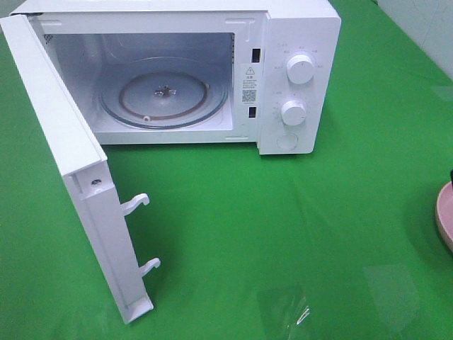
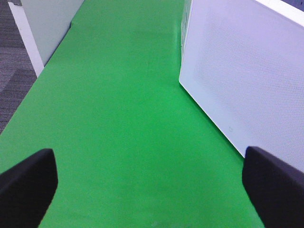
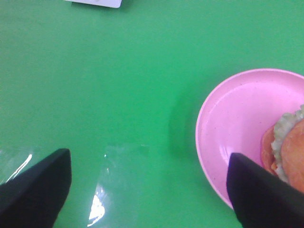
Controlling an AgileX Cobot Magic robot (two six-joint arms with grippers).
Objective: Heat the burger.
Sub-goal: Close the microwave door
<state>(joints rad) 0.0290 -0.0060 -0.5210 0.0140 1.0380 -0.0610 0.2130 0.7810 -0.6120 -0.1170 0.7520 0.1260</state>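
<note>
Pink plate point(image 3: 237, 121) with burger point(image 3: 287, 149), just beside one finger of my right end effector point(image 3: 147, 190), fingers wide, empty. Left end effector point(image 2: 152, 187) wide, idle. Microwave point(image 1: 297, 42) door open. Step: approach; next, centre over burger and close.

The burger point(image 3: 289, 147) sits on the plate point(image 3: 232, 118), well right of the open microwave point(image 1: 297, 42).

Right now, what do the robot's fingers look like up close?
Only the tips show. The left gripper has two black fingers with rounded, blocky ends and a matte surface. The right gripper has the same black fingers, wedge-shaped as they enter the picture. No cables, labels or markings are visible, and the arms themselves stay out of sight in every view.
</note>
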